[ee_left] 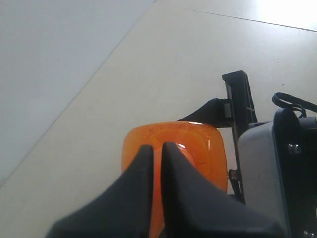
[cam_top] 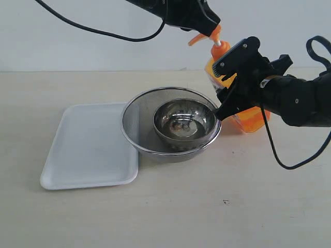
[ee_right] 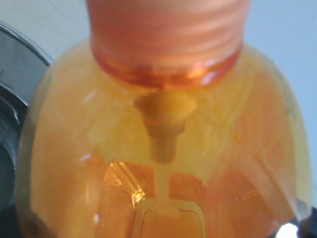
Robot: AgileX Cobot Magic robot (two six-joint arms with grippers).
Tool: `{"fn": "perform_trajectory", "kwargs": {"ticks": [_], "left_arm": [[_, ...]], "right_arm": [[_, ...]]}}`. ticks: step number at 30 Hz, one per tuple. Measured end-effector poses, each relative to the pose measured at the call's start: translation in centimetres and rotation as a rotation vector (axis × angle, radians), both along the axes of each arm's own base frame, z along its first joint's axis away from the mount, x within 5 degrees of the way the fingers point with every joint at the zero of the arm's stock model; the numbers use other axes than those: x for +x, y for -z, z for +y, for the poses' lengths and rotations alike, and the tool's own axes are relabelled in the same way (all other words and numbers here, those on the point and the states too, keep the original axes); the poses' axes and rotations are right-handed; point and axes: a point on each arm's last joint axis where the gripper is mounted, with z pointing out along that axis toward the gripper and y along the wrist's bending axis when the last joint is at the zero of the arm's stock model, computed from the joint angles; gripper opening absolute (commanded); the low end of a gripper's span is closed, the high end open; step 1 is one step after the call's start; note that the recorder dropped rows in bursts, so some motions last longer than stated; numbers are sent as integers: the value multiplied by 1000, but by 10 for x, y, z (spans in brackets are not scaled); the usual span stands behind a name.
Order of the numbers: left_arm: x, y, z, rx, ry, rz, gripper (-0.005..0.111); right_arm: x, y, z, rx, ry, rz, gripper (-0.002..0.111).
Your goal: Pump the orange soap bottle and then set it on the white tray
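On the pale tabletop (cam_top: 217, 206), nearest to the camera and to the left, the white tray (cam_top: 83, 150) lies flat, a rectangle with round corners and a low rim, and nothing is on it. Just beside it, over its right edge, stands a round steel mesh strainer (cam_top: 135, 124) with a shiny steel bowl (cam_top: 166, 114) inside. Behind the strainer, on the right, is the orange soap bottle (cam_top: 251, 120). It is well apart from the tray, and its bottom looks to be on the tabletop. Its body is clear orange plastic, darker in the lower part. In the right wrist view, one sees through the wall a thin tube going down from a ribbed orange collar. At the top is an orange pump head on a short white stem. The right fingers (cam_top: 235, 51) stand one on each side of the bottle's shoulder and appear closed on it. The left fingers (ee_left: 188, 188) come from above and are almost together, with only a thin gap. They sit on the pump head, and I cannot tell if they pinch anything. Farthest is a plain light wall (cam_top: 77, 51).
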Motion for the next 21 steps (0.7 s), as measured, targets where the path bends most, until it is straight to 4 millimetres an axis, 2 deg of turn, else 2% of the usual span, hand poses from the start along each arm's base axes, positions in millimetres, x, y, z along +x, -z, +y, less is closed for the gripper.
{"fn": "perform_trajectory", "kwargs": {"ticks": [21], "left_arm": [[2, 3, -1, -2, 0, 5, 5]], "right_arm": [[0, 0, 0, 1, 2, 0, 0]]}}
